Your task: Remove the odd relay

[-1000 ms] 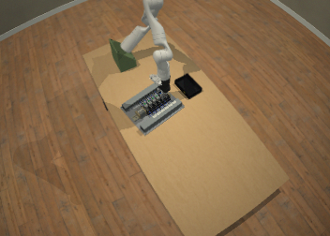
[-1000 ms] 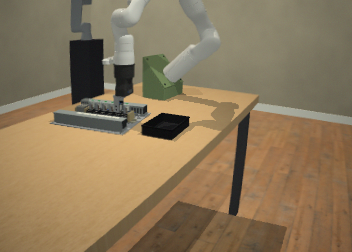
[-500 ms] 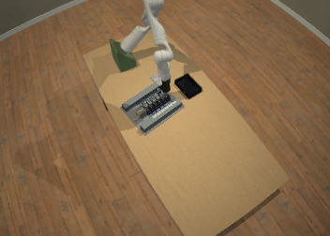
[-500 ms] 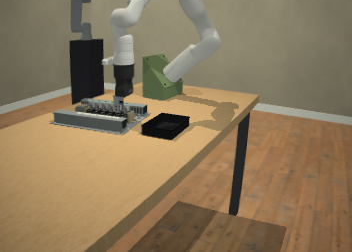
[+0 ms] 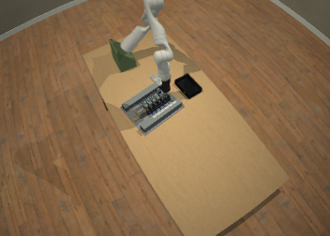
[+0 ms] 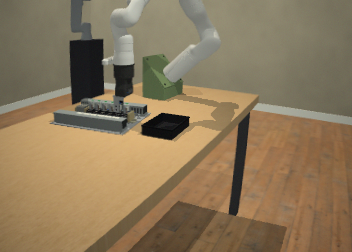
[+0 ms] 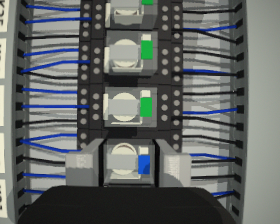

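Note:
The grey relay panel (image 5: 152,106) lies flat on the table, seen also in the exterior view (image 6: 100,115). In the wrist view a row of relays runs up the panel; three visible ones have green buttons (image 7: 147,50). The relay with the blue button (image 7: 129,165) sits one place before the row's near end, beside label K22. My gripper (image 7: 129,156) stands straight down over the panel's end nearest the tray and its two grey fingers are shut on the sides of this blue-button relay, which sits in its socket. The black parts tray (image 5: 188,86) stands just right of the panel.
A green wedge block (image 5: 121,56) stands at the table's back, near the arm's base. A black stand with a grey clamp (image 6: 86,55) is behind the table on the left. Blue and black wires (image 7: 51,105) run on both sides of the relays.

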Available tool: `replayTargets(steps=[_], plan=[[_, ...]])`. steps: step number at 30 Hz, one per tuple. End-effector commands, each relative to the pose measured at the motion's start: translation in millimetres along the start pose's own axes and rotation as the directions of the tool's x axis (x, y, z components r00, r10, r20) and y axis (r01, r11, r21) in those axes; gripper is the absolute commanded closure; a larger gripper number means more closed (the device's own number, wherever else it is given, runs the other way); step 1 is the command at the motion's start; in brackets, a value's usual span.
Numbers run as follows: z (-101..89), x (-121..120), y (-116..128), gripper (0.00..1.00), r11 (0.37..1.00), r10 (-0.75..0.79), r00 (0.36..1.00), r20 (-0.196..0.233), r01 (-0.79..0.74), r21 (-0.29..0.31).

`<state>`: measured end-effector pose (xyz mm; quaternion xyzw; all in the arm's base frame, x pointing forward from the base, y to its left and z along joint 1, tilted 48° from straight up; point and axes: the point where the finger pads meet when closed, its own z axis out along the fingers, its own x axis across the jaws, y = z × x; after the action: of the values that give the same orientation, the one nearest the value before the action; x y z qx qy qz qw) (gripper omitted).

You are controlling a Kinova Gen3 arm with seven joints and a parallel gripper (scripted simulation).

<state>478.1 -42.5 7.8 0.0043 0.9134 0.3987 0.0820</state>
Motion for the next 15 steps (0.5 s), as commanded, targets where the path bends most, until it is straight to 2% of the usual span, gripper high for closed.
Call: replayTargets(steps=[1,15], plan=[[-0.9,-0.2,-0.5,1.0,1.0,0.0,1.0,0.009,0.0,0.001],[-1.0,0.3,-0.5,1.0,1.0,0.0,1.0,0.03,0.0,0.001]])
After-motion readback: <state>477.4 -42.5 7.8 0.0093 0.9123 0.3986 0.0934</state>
